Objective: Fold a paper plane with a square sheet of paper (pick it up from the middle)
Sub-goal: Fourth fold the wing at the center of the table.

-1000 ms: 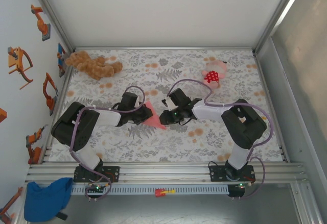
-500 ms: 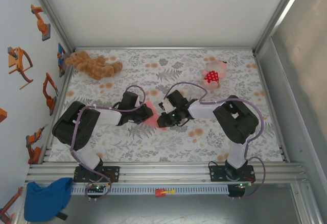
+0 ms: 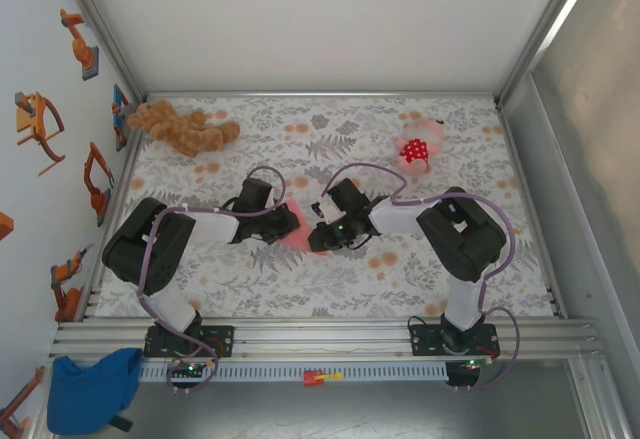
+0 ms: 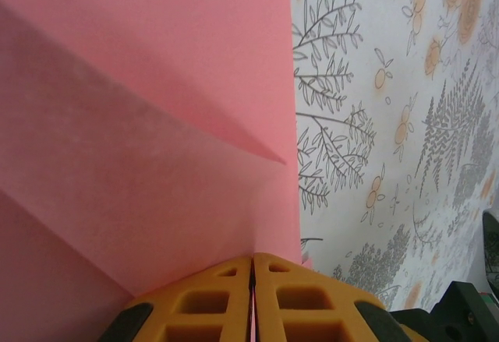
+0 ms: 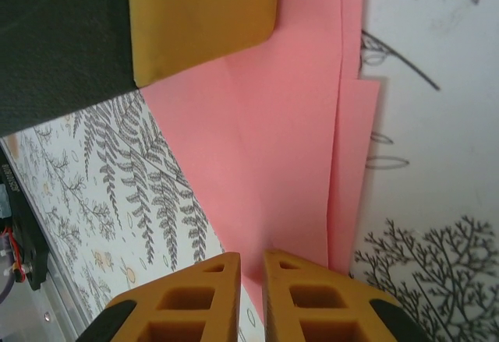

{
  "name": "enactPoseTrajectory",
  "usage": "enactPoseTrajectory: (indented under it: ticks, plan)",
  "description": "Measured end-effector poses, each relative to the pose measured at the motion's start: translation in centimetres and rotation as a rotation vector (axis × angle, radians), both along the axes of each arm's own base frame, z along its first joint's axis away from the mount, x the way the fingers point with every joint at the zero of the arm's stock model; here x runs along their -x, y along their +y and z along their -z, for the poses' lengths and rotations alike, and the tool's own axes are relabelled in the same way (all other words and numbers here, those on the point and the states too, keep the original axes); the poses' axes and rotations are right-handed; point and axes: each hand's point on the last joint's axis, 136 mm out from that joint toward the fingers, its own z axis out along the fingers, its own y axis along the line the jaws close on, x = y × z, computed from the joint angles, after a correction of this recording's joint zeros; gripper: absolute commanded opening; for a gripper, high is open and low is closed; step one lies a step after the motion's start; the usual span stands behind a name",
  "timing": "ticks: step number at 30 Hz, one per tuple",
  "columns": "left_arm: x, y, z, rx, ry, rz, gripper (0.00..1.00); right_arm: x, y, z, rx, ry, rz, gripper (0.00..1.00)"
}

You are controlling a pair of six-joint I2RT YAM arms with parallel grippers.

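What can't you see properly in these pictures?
Top view: the paper is mostly under the left gripper and right gripper, so its folds are too small to read.
Left wrist view: the paper runs off the top and left edges.
Right wrist view: the paper's tip slips behind the fingers; gripped or not, unclear.

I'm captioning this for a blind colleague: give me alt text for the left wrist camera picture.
The left gripper pinches a folded salmon-pink sheet of paper between orange fingers pressed together at the bottom edge. The paper's creased layers cover the left of the picture, with the floral tablecloth on the right.
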Motion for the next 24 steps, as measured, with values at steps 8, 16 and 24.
enactPoseTrajectory:
  ticks: [8,16,24]
  plan:
    - [0.2,-0.1,0.0,-0.005,0.006,0.01,0.09,1.5,-2.2,-0.3,-0.009,0.008,0.027,0.16]
    - [0.2,-0.1,0.0,-0.008,-0.001,0.019,0.09,0.0,-2.5,-2.2,-0.04,-0.034,0.083,0.15]
    - [0.2,-0.1,0.0,-0.011,0.003,0.022,0.09,-3.1,0.6,-2.6,-0.066,-0.058,0.058,0.09]
